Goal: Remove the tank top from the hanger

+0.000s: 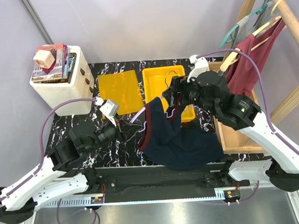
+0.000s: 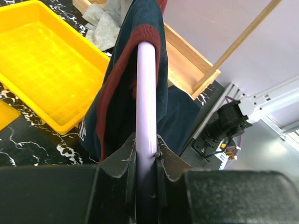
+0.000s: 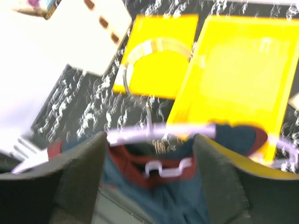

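A navy tank top (image 1: 183, 143) with maroon trim hangs on a lilac hanger (image 1: 136, 117) above the table's near middle. My left gripper (image 1: 123, 124) is shut on the hanger's left end. In the left wrist view the lilac hanger bar (image 2: 146, 93) runs up from between the left gripper (image 2: 147, 145), with the tank top (image 2: 122, 88) draped over its far end. My right gripper (image 1: 170, 98) stands open over the hanger's middle. The right wrist view is blurred: the right gripper (image 3: 149, 156) straddles the hanger bar (image 3: 163, 132) and the tank top's neckline (image 3: 154, 186) without pinching either.
Behind the garment sit a yellow tray (image 1: 157, 76) and a yellow lid (image 1: 119, 91). A white box (image 1: 68, 91) with books on top stands at the back left. A wooden crate (image 1: 236, 137) lies on the right, beside a rack holding a maroon top (image 1: 250, 66).
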{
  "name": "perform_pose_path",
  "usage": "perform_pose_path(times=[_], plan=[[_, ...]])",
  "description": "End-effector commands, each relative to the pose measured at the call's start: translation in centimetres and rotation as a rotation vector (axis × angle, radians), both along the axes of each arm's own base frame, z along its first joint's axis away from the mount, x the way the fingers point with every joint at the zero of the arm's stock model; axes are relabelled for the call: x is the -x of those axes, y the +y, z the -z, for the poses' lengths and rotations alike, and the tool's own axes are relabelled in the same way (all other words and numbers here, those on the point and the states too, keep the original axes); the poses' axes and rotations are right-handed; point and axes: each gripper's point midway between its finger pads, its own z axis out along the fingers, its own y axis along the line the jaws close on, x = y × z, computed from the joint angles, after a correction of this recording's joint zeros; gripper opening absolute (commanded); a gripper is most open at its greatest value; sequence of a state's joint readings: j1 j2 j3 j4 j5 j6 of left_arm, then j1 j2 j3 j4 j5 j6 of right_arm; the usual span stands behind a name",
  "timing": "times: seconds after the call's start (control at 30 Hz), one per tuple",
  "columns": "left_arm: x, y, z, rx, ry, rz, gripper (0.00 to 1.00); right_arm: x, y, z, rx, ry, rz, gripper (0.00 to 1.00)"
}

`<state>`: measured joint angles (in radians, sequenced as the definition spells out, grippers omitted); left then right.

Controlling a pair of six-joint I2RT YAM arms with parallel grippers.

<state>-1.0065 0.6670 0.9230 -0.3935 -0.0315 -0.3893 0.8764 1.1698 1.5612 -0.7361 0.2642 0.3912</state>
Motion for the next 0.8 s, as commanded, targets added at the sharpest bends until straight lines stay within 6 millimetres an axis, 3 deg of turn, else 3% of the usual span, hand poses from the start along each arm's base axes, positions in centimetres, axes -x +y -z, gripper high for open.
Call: perform_pose_path(times=[0.0, 0.13, 0.17, 0.4, 0.47, 0.5, 0.53, 0.6, 0.63, 0.67, 0.7, 0.73, 0.77], plan=[[0.9, -0.4, -4.4, 0.164, -0.072, 0.051, 0.00, -2.5, 1.1, -3.2, -0.122, -0.118, 0.076, 0.73], [1.2, -0.6, -5.2, 0.200, -0.081, 0.067, 0.00, -2.9, 2.0, -2.1, -0.146, -0.097, 0.079, 0.58], [1.1, -0.5, -5.3, 0.208, -0.080, 0.061, 0.00, -2.9, 2.4, -2.0, -0.164, -0.090, 0.067, 0.48], [0.6, -0.4, -6.0, 0.244, -0.079, 0.029, 0.00, -3.4, 2.5, 1.3, -0.155, -0.034, 0.113, 0.31], [0.1, -0.2, -5.9, 0.237, -0.068, -0.005, 0.00, -3.7, 2.3, 1.8, -0.152, -0.039, 0.129, 0.20], [0.0, -0.1, -5.8, 0.229, -0.062, -0.015, 0.01, -3.8, 2.3, 1.9, -0.149, -0.043, 0.137, 0.07], [-0.2, -0.2, -5.6, 0.215, -0.049, -0.019, 0.09, -4.1, 1.9, 1.8, -0.141, -0.058, 0.159, 0.00], [0.0, 0.1, -5.2, 0.189, -0.033, -0.019, 0.29, -4.4, 1.5, 1.8, -0.122, -0.073, 0.176, 0.00], [0.3, 0.5, -5.3, 0.192, -0.033, -0.020, 0.53, -4.6, 1.1, 1.5, -0.105, -0.095, 0.187, 0.00], [0.5, 0.9, -4.9, 0.180, -0.030, -0.020, 0.62, -4.7, 0.8, 1.3, -0.095, -0.107, 0.195, 0.00], [0.6, 1.4, -5.0, 0.182, -0.033, -0.031, 0.78, -4.8, 0.6, 1.3, -0.082, -0.115, 0.204, 0.00], [1.2, 2.6, -6.0, 0.204, -0.058, -0.035, 0.90, -4.9, 0.1, 1.2, -0.058, -0.137, 0.215, 0.00], [1.5, 3.4, -5.8, 0.192, -0.054, -0.045, 0.94, -5.0, 0.0, 1.1, -0.047, -0.147, 0.215, 0.00]])
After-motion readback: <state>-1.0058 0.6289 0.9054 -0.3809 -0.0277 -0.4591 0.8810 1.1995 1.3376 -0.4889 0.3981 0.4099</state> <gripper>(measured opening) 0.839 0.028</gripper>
